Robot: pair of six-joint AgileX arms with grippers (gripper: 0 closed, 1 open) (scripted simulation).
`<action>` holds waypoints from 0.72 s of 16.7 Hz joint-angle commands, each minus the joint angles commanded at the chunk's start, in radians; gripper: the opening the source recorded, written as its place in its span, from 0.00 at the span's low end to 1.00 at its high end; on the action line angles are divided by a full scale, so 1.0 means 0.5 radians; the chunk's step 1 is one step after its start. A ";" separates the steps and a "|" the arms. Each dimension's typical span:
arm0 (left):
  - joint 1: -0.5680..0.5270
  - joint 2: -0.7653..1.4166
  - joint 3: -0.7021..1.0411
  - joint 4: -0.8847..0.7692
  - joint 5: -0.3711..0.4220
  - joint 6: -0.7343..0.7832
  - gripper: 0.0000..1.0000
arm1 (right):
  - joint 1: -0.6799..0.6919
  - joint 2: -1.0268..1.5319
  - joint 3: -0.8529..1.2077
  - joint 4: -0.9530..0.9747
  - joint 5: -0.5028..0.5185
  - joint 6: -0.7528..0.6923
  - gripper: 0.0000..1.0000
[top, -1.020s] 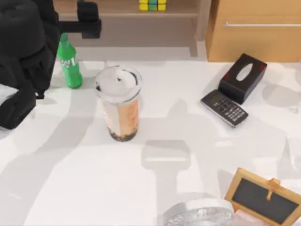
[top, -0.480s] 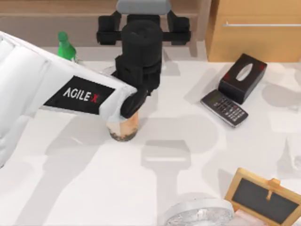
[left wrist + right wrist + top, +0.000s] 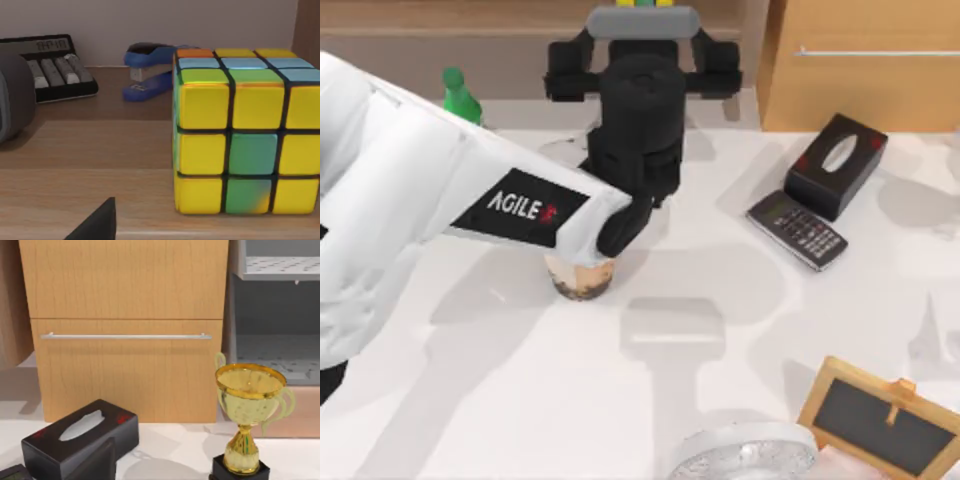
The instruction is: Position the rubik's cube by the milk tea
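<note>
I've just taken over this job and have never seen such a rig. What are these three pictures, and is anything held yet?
The top view looks down on a white table. The big white AgileX arm is the left one; its gripper reaches toward a wooden shelf at the back, over the milk tea. The left wrist view shows the rubik's cube on that shelf, not gripped, with a calculator and stapler behind. The right wrist view faces a drawer, tissue box and trophy.

Left end effector (image 3: 642, 15) reaches over milk tea (image 3: 580, 277) toward shelf (image 3: 500, 18).

Overhead view; two low wrist views
</note>
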 joint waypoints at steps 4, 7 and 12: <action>0.007 -0.028 0.058 -0.075 0.016 0.001 1.00 | 0.000 0.000 0.000 0.000 0.000 0.000 1.00; 0.050 0.004 0.200 -0.182 0.057 0.005 1.00 | 0.000 0.000 0.000 0.000 0.000 0.000 1.00; 0.124 0.213 0.503 -0.272 0.130 0.003 1.00 | 0.000 0.000 0.000 0.000 0.000 0.000 1.00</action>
